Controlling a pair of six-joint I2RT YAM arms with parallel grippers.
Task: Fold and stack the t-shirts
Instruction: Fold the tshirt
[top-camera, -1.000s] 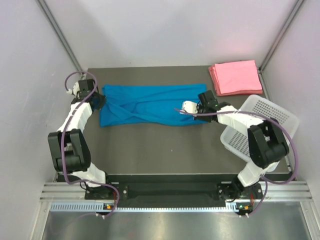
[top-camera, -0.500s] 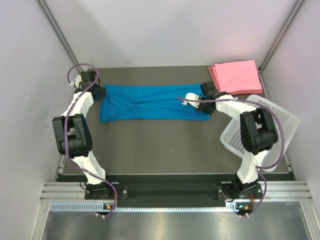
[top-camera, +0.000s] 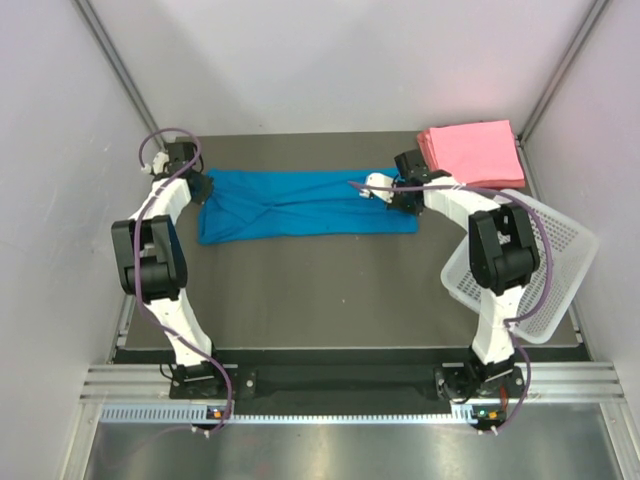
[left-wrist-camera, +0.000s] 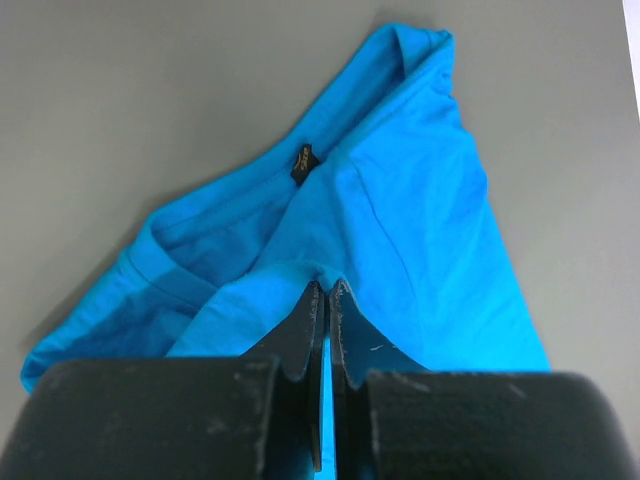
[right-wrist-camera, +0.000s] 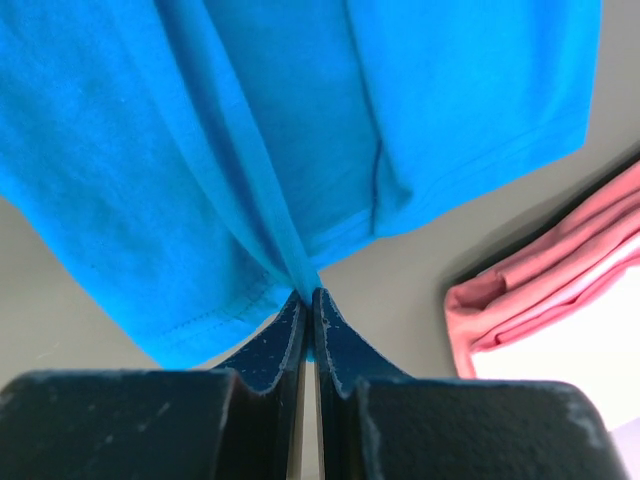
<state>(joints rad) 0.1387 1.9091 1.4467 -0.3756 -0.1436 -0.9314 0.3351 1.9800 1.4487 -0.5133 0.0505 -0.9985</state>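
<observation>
A bright blue t-shirt (top-camera: 300, 203) lies folded lengthwise in a long band across the far half of the table. My left gripper (top-camera: 201, 186) is shut on its left end; the left wrist view shows the collar and label side of the blue t-shirt (left-wrist-camera: 400, 190) pinched between the closed tips of the left gripper (left-wrist-camera: 327, 290). My right gripper (top-camera: 403, 190) is shut on the right end, where the right gripper (right-wrist-camera: 308, 296) nips a thin fold of the blue t-shirt (right-wrist-camera: 300, 120) near its hem. Folded pink t-shirts (top-camera: 469, 153) sit stacked at the far right corner.
A white perforated basket (top-camera: 540, 255) hangs over the table's right edge, just right of my right arm. The pink stack (right-wrist-camera: 530, 300) lies close beside the right gripper. White walls with dark corner posts enclose the dark table (top-camera: 320, 290).
Both grippers have carried their pinched ends of the blue shirt toward the back of the table, folding it into a narrower band. The right gripper now sits close to the pink stack.
</observation>
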